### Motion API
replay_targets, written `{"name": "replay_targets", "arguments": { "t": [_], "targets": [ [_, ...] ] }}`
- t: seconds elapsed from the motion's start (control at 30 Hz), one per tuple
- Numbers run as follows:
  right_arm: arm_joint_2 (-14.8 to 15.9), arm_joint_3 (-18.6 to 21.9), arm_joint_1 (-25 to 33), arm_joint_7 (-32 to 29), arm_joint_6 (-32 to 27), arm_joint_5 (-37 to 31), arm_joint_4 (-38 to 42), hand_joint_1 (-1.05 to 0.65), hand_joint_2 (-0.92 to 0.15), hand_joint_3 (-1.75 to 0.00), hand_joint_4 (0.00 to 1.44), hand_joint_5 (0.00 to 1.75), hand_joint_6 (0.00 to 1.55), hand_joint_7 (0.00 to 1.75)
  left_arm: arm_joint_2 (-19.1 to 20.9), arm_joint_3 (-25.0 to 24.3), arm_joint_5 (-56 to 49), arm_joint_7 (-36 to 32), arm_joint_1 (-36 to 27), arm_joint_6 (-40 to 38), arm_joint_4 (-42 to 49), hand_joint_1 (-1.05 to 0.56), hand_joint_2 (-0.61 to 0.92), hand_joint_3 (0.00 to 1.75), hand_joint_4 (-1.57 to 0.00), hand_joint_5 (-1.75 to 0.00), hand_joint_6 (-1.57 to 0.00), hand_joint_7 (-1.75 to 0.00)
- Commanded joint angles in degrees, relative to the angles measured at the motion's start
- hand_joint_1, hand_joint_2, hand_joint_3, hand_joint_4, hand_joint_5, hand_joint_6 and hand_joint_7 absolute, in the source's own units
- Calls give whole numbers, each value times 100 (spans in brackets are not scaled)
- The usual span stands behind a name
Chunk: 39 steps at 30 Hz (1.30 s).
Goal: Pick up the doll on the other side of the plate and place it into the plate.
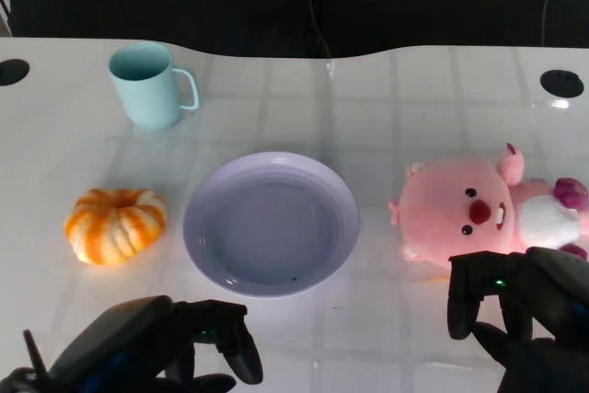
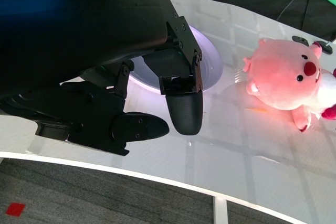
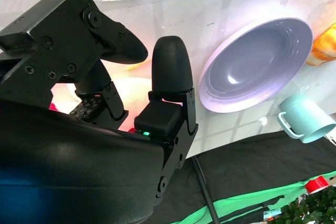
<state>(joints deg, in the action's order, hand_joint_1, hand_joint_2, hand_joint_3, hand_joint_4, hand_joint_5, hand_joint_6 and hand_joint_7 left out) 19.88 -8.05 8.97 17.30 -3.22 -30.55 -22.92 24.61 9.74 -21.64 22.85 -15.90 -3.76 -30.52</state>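
Note:
A pink plush doll [image 1: 469, 213] lies on the white table, to the right of the empty lavender plate [image 1: 271, 227]. My right hand [image 1: 515, 306] hovers just in front of the doll, near the table's front edge, with its fingers nearly closed and nothing in them. My left hand [image 1: 170, 342] sits low at the front left, short of the plate, and also holds nothing. The left wrist view shows the doll [image 2: 286, 80] beyond the left hand [image 2: 157, 93] and the plate's rim [image 2: 212, 64]. In the right wrist view the right hand [image 3: 131, 93] hides most of the doll; the plate [image 3: 257, 64] lies beyond it.
An orange and white pumpkin [image 1: 115, 225] rests left of the plate. A light teal mug [image 1: 147, 85] stands at the back left. Two round black holes [image 1: 561, 83] mark the table's far corners. The table's front edge runs just under both hands.

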Motion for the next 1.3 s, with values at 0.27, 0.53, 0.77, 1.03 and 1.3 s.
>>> {"name": "replay_targets", "arguments": {
  "t": [0.27,0.53,0.77,1.03,1.3],
  "targets": [
    [76,11,-68,27,-84,20,-43,-10,-37,-123,82,175,80,141,103,-40,17,52,25,26,4,-14,92,43,-68,-166,-68,-106],
    [96,8,-80,-10,-5,19,1,-9,-38,-121,82,174,80,140,96,-45,15,41,23,18,10,-14,92,42,-69,-166,-70,-104],
    [72,19,-88,30,-118,-3,-34,-11,-37,-123,83,174,80,141,90,-44,27,68,24,-39,-24,-15,92,42,-69,-165,-69,-104],
    [-56,192,-61,-274,-10,174,-19,-5,-48,-97,83,136,84,89,95,-28,14,58,11,-10,-20,-15,91,42,-68,-164,-70,-103],
    [11,339,-159,-858,105,-156,91,-23,-88,-18,67,60,75,9,109,-13,-28,42,-7,32,-6,-14,92,40,-68,-161,-70,-102]
  ]
}}
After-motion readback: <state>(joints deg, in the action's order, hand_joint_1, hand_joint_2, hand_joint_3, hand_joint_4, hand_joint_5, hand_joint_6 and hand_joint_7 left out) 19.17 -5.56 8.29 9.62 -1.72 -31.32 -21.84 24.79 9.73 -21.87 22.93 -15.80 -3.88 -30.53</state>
